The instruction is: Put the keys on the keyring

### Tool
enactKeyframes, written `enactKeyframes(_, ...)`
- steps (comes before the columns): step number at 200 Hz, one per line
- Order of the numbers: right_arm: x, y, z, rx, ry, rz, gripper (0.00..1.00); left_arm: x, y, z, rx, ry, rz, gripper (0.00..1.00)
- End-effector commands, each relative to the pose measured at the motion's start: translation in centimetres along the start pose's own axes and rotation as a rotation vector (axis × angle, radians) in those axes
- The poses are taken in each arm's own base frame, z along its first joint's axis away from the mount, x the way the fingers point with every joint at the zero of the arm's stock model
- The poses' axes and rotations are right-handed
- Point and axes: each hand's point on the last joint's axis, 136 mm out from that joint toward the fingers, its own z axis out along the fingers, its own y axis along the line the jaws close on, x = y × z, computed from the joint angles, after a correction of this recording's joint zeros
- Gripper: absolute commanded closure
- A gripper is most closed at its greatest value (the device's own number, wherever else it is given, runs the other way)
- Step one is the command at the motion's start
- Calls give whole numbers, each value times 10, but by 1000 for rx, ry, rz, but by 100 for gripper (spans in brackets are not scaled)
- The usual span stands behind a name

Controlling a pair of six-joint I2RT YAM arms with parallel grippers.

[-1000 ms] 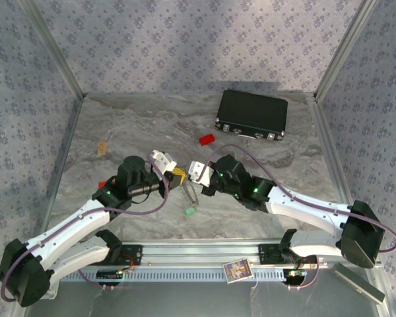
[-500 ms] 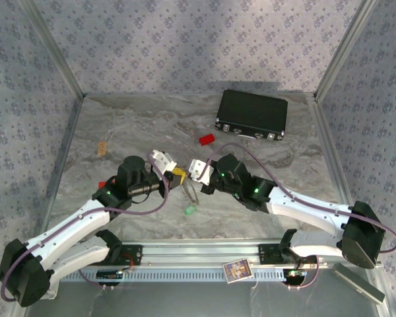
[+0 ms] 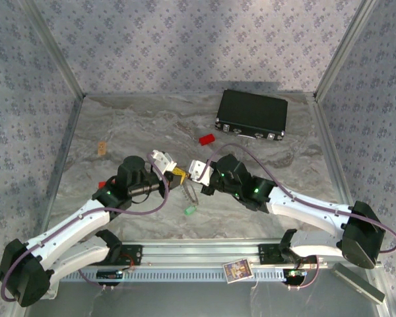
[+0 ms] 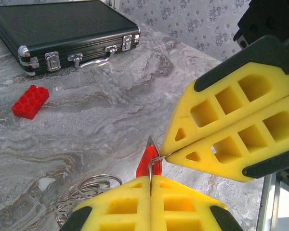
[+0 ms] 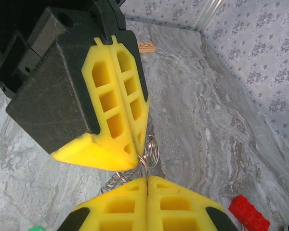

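keyring (image 5: pixel 151 155) clamped by left gripper (image 4: pixel 151 183) and right gripper (image 5: pixel 147 182); red key (image 4: pixel 145 163) apparently touching.

A robot test cell is indicated: a marble-patterned desk (image 3: pixel 138 119) is enclosed by floral-papered panels (image 3: pixel 185 39) set in aluminium framing (image 3: pixel 49 49), and two robot arms (image 3: pixel 72 224) are bolted to a slotted rail (image 3: pixel 185 272).

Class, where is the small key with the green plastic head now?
In the top view the green-headed key lies on the marbled table, between the left arm and right arm, nearer the bases than the red plastic brick.
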Motion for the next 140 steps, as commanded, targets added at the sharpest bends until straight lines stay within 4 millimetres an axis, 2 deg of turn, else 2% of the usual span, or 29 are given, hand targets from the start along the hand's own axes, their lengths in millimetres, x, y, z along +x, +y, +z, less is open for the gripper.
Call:
enactKeyframes(1, -4, 8, -1, -43, -6, 7, 100, -17, -8, -3, 29, -64, 21, 100)
enactKeyframes(140, -9, 12, 1, -71, -23, 6, 100, -17, -9, -3, 33, -65, 23, 100)
